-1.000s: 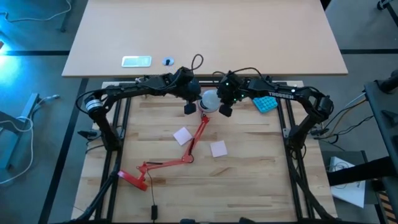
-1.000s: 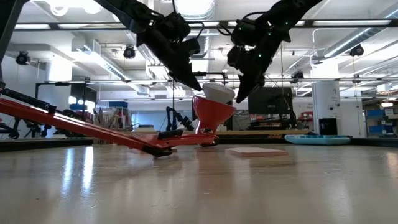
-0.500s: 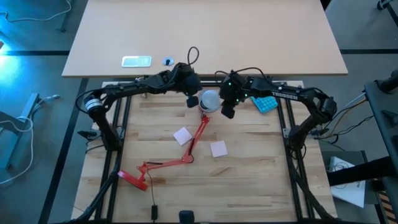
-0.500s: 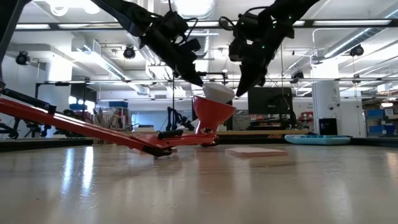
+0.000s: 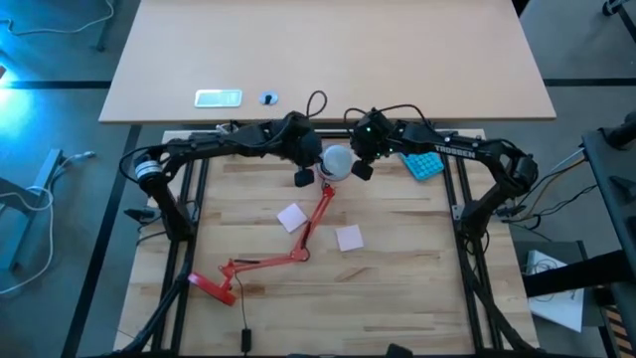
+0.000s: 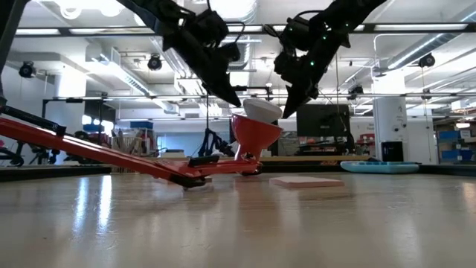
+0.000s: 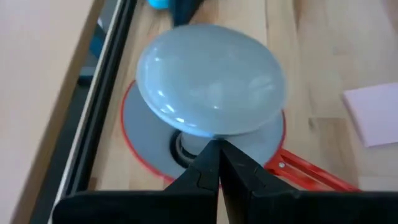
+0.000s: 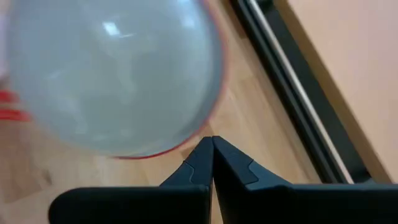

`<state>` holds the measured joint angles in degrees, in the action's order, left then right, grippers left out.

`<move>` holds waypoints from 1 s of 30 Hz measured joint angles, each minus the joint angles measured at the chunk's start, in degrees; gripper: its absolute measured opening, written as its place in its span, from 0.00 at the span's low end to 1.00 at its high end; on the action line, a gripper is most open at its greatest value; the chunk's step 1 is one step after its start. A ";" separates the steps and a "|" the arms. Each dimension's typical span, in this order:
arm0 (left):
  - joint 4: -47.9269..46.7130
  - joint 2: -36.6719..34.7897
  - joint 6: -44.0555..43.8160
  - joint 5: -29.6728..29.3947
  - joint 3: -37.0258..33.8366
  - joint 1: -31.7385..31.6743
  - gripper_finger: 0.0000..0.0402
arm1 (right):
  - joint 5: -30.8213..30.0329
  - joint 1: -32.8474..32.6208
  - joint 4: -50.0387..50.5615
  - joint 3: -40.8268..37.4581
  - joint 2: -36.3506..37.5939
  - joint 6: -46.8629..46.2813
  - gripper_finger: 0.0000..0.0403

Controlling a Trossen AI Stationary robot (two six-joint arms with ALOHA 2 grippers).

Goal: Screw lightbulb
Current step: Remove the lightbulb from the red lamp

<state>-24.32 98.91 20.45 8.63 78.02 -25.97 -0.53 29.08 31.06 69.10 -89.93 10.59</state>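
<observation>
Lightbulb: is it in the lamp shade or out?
In. The lightbulb sits with its base down inside the red lamp shade; how far it is threaded cannot be told.

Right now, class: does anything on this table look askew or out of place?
Yes. The red folding desk lamp lies flat on the wooden table, its shade upward, and the white pear-shaped lightbulb sits tilted in it.

White lightbulb [image 5: 336, 160] (pear-shaped, tilted) base-down in the red lamp shade [image 6: 255, 134].
</observation>
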 joint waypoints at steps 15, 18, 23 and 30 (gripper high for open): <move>6.88 -0.69 0.03 -3.65 0.02 -0.65 0.00 | 17.04 -0.76 3.85 -0.28 -0.47 -4.03 0.01; 6.05 -0.84 -0.62 -1.02 0.05 -0.42 0.00 | 16.79 -0.62 2.70 -0.35 -0.86 -3.50 0.01; 0.14 -1.75 -3.37 0.08 0.17 -0.05 0.00 | 6.13 0.36 0.83 -0.35 -0.90 -2.12 0.01; -2.82 -4.66 -3.79 -1.59 0.02 0.33 0.00 | 2.53 1.46 2.77 0.35 -0.28 -4.50 0.01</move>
<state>-27.14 94.25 16.65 7.04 78.04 -25.64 2.00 30.55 33.84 69.45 -90.21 6.09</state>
